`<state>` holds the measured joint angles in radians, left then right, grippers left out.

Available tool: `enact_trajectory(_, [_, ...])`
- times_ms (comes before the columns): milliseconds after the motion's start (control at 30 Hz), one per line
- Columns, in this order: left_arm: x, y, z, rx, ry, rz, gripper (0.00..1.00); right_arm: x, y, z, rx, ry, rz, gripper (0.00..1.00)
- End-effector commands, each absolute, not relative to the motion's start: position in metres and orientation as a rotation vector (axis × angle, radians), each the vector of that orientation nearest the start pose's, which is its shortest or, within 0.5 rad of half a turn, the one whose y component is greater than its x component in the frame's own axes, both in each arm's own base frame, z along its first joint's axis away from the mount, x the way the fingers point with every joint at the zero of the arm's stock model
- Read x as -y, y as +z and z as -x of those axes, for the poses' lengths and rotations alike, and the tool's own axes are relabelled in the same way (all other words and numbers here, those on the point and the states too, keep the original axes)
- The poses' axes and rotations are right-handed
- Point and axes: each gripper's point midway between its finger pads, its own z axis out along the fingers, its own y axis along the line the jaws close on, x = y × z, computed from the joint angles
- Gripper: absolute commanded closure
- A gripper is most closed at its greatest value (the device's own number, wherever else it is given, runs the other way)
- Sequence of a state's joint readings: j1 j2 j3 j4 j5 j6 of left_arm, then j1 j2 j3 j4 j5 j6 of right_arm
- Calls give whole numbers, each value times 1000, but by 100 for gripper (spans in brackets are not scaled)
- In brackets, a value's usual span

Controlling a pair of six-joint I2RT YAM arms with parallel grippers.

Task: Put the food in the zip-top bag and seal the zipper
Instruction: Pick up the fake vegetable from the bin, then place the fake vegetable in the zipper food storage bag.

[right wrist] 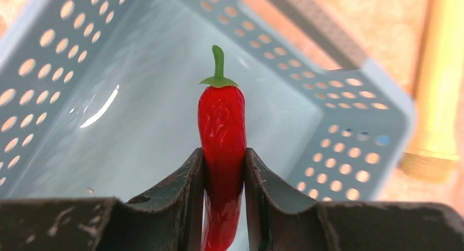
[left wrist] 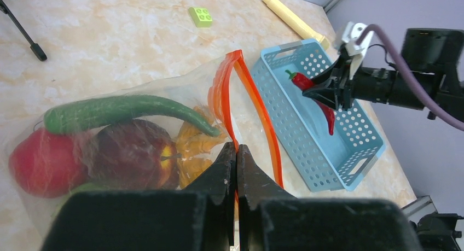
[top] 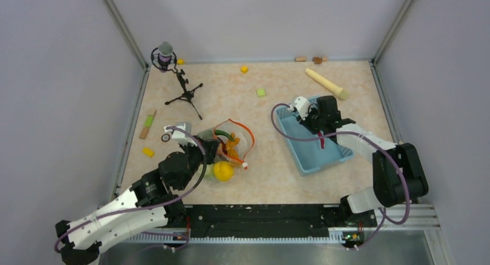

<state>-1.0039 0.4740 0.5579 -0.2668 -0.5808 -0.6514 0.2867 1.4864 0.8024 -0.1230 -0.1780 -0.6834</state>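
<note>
The clear zip-top bag [top: 231,144] lies left of centre and holds a green piece [left wrist: 120,109], a dark red piece [left wrist: 131,152], a red tomato [left wrist: 41,163] and an orange piece [left wrist: 191,147]. A yellow lemon [top: 223,171] shows at its near side. My left gripper [left wrist: 236,150] is shut on the orange-red zipper [left wrist: 257,98] strip at the bag's open mouth. My right gripper [right wrist: 223,158] is shut on the red chili [right wrist: 221,120] and holds it inside the light-blue basket [right wrist: 54,70]. The chili also shows in the left wrist view [left wrist: 314,92].
The basket [top: 312,158] stands right of centre. A beige wooden stick [top: 326,83] lies behind it. A green cube [top: 261,92] and a yellow cube [top: 244,69] lie at the back. A black tripod [top: 185,92] stands at the back left, with small blocks [top: 148,152] near the left wall.
</note>
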Motion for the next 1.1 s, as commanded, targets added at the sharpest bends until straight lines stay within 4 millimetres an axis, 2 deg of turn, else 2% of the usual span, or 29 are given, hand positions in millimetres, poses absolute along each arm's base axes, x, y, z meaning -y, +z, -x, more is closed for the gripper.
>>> enact_trajectory(0, [174, 250, -202, -1725, -732, 134, 100, -116, 118, -377, -1863, -21, 1051, 92])
enact_trajectory(133, [174, 249, -203, -1730, -717, 131, 100, -118, 141, -372, -1797, -14, 1026, 94])
enact_trajectory(233, [175, 248, -203, -1733, -720, 130, 100, -128, 162, -365, -1719, 37, 1011, 96])
enact_trajectory(333, [174, 248, -204, -1730, -718, 133, 100, -140, 197, -362, -1632, 126, 895, 100])
enact_trajectory(400, [174, 247, -204, -1730, -713, 134, 100, -161, 227, -360, -1548, 278, 805, 100])
enact_trajectory(500, [176, 248, -203, -1733, -724, 127, 100, -204, 261, -346, -1458, 493, 784, 100])
enact_trajectory(667, [172, 249, -203, -1728, -716, 139, 100, -259, 293, -329, -1467, 635, 662, 100])
enact_trajectory(733, [172, 249, -203, -1727, -716, 140, 100, -283, 305, -313, -1456, 757, 624, 100])
enact_trajectory(867, [170, 248, -204, -1726, -706, 149, 100, -315, 322, -284, -1362, 923, 556, 100])
enact_trajectory(1067, [168, 250, -203, -1722, -713, 151, 100, -355, 327, -249, -1265, 953, 537, 100])
